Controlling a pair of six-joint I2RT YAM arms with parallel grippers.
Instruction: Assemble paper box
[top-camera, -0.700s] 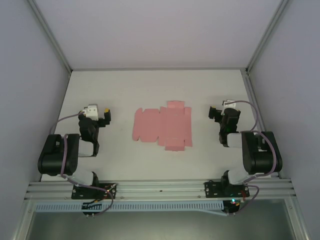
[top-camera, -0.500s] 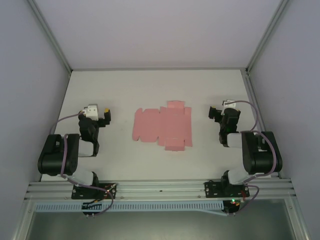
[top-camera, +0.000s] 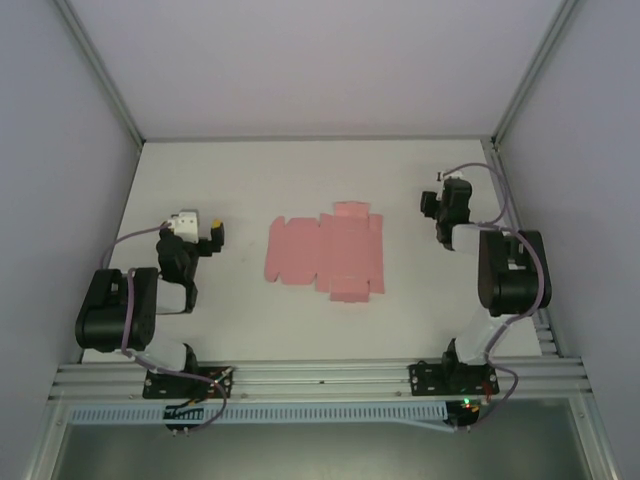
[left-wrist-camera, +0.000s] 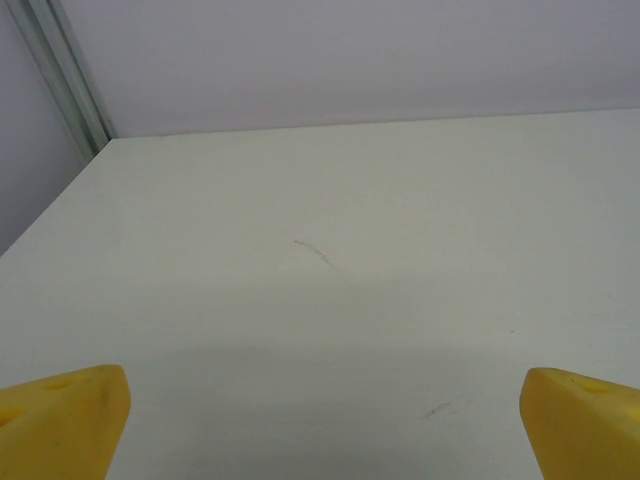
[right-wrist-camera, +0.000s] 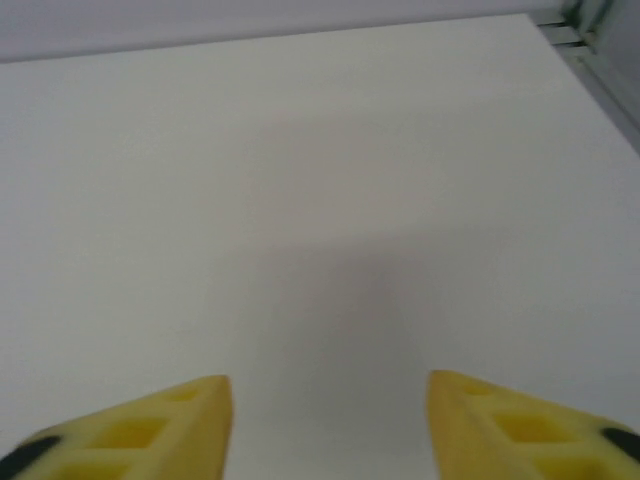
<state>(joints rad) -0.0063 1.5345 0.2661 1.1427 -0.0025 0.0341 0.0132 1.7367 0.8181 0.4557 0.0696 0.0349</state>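
The paper box (top-camera: 326, 251) is a flat pink die-cut sheet with flaps and creases, lying unfolded in the middle of the white table. My left gripper (top-camera: 213, 232) hovers well to its left, open, with nothing between its yellow fingertips (left-wrist-camera: 62, 420). My right gripper (top-camera: 430, 203) is to the sheet's upper right, apart from it, also open and empty; in the right wrist view its yellow fingertips (right-wrist-camera: 160, 430) frame bare table.
The white table (top-camera: 300, 170) is enclosed by pale walls with metal frame posts (top-camera: 100, 75) at the back corners. A metal rail (top-camera: 320, 378) runs along the near edge by the arm bases. A corner post (left-wrist-camera: 60, 75) shows left of the left gripper.
My right arm has swung its gripper away from me, toward the back of the table. The left arm and the pink sheet have stayed put.
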